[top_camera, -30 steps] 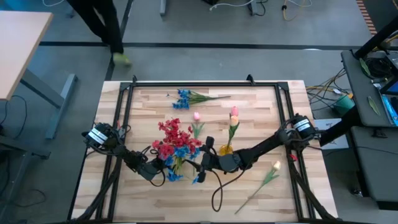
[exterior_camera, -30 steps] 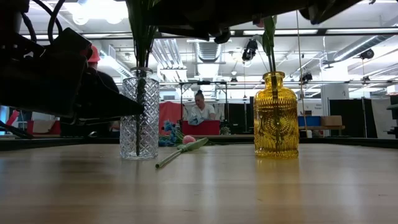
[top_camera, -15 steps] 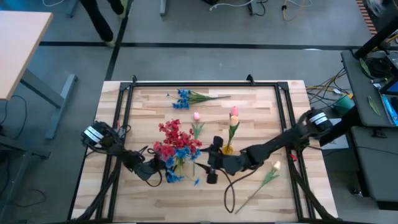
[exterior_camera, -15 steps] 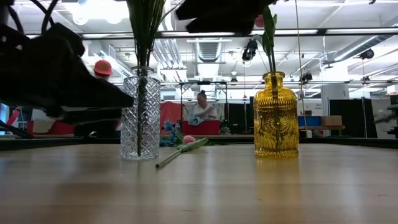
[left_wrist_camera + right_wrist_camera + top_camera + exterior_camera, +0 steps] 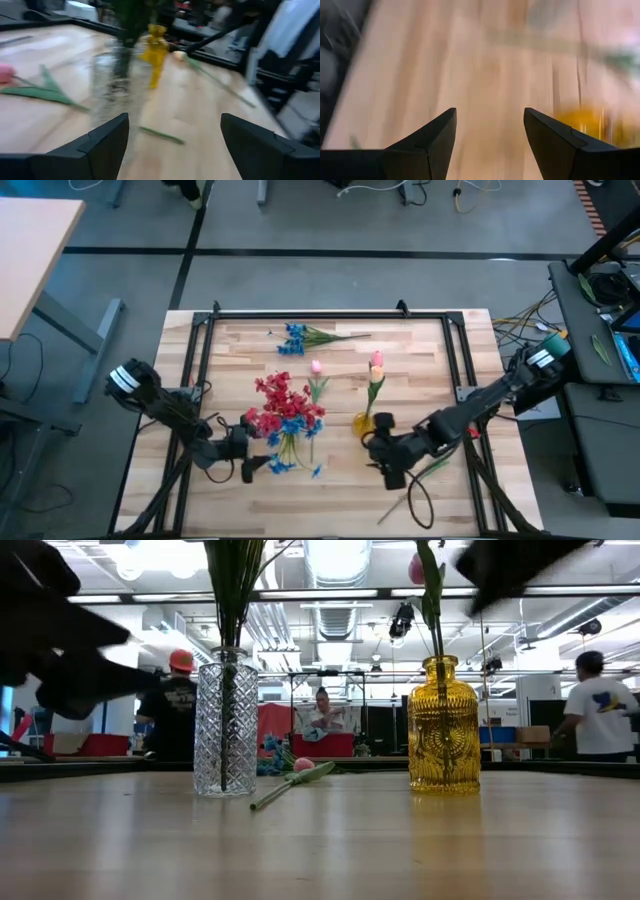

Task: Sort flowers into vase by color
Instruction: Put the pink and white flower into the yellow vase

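A clear glass vase (image 5: 287,442) (image 5: 225,720) holds red and blue sprays (image 5: 283,408). A yellow vase (image 5: 364,421) (image 5: 443,725) holds a pink tulip (image 5: 377,363). A second pink tulip (image 5: 317,370) and a blue spray (image 5: 296,338) lie flat on the table farther back. A cream tulip (image 5: 428,468) lies at the near right, partly under my right arm. My left gripper (image 5: 250,468) (image 5: 172,125) is open and empty, left of the clear vase. My right gripper (image 5: 387,468) (image 5: 490,120) is open and empty, just near-right of the yellow vase.
The end of the second pink tulip's green stem lies on the wood near the clear vase. A black frame (image 5: 300,317) runs round the tabletop. People move about in the room behind the table (image 5: 180,710).
My right gripper has drawn back from beside the clear vase toward the table's right edge, passing the yellow vase. My left gripper has backed a little toward the table's left and near edges. The vases and flowers have stayed in place.
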Robot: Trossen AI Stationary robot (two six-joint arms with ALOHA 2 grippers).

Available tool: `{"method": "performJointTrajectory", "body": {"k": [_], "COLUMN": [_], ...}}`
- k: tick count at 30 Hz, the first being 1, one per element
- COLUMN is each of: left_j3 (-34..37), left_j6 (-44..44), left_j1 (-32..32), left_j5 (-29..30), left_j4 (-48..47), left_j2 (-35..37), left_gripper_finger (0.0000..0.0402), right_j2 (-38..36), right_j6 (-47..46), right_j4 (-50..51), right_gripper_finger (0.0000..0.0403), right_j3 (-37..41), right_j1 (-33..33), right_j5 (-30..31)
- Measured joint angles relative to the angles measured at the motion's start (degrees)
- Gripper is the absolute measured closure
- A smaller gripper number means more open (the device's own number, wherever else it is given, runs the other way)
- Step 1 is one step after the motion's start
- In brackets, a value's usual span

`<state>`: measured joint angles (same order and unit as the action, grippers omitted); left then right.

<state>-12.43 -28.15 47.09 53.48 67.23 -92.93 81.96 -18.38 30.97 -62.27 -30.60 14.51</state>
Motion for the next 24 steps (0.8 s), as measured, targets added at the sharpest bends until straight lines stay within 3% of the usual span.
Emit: {"method": "performJointTrajectory", "body": {"k": [3,5,9,13,17,24], "left_j3": [-3.3,-7.0,-16.7,-27.3,-37.6,-55.8], "left_j6": [-2.2,-3.8,-9.3,-17.3,-18.7,-17.7], "left_j1": [1.0,1.3,1.9,2.7,3.7,3.9], "left_j5": [-0.5,-0.5,-0.6,-0.6,-0.6,0.5], "left_j4": [-4.7,-11.2,-29.0,-48.7,-59.9,-67.9], "left_j2": [1.0,1.2,1.1,-0.5,-4.9,-17.3], "left_gripper_finger": [0.0104,0.0104,0.0104,0.0104,0.0104,0.0104], "right_j2": [-0.6,-0.9,-0.9,-0.9,-1.0,-1.0], "right_j6": [-9.6,-16.7,-31.8,-39.8,-41.7,-35.9], "right_j4": [9.5,13.7,19.1,20.9,21.1,25.8], "right_gripper_finger": [0.0179,0.0179,0.0179,0.0179,0.0179,0.0179], "right_j3": [0.0,0.1,0.1,0.1,0.0,0.9], "right_j1": [-1.2,-1.2,-1.2,-2.6,-5.3,-10.6], "right_j5": [-2.4,-8.9,-20.5,-30.0,-31.5,-29.2]}}
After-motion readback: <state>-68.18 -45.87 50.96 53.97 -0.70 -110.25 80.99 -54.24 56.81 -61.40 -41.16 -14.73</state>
